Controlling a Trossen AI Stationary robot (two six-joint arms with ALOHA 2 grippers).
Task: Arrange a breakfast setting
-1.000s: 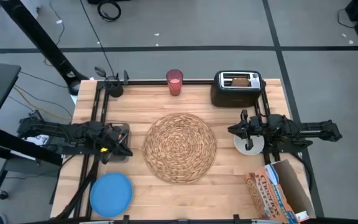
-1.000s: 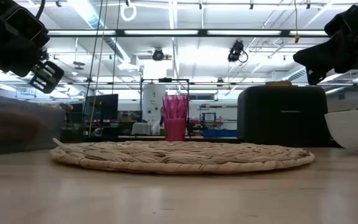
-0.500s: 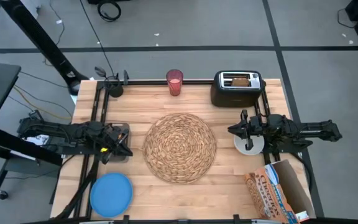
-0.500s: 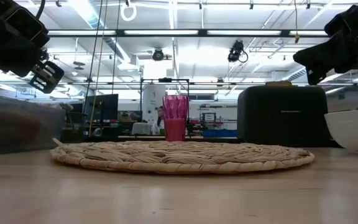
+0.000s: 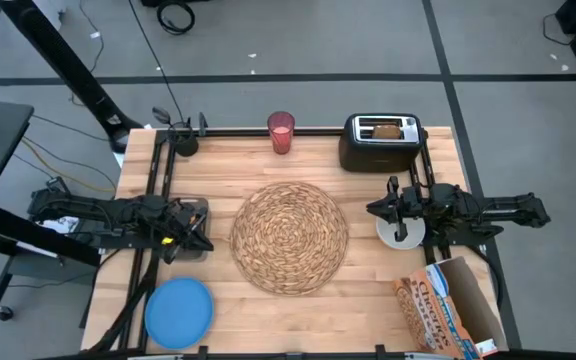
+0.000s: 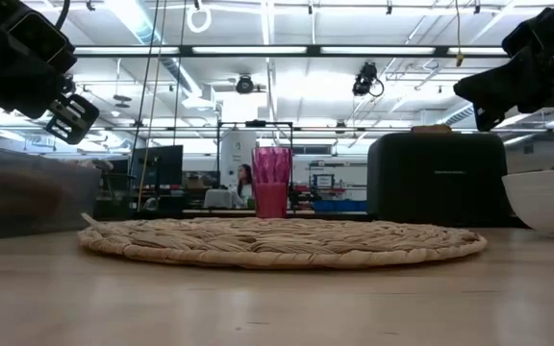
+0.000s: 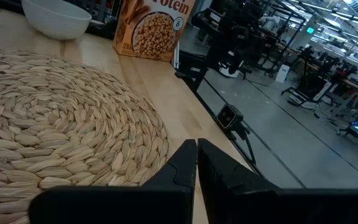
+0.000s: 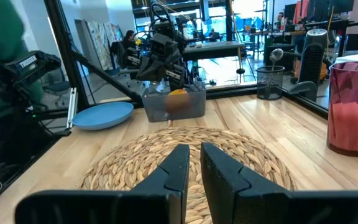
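Observation:
The round woven placemat (image 5: pixel 289 237) lies flat at the table's middle. The pink cup (image 5: pixel 281 132) stands at the far edge. The toast slice (image 5: pixel 388 128) sticks up out of the black toaster (image 5: pixel 381 142). The white bowl (image 5: pixel 400 230) stands right of the placemat, partly under my right arm. The blue plate (image 5: pixel 179 311) lies at the near left. A reddish round fruit (image 8: pixel 178 99) sits in a clear box (image 5: pixel 186 222). A dark spoon (image 8: pixel 277 56) stands in a mesh cup. My left gripper (image 5: pixel 206 244) is shut above that box; my right gripper (image 5: pixel 373 208) is slightly open above the bowl's left side.
The orange cereal box (image 5: pixel 443 310) stands at the near right corner. The toaster stands at the far right. A dark frame (image 5: pixel 163 180) runs along the table's left, far and right edges. Bare wood shows in front of the placemat and between it and the far edge.

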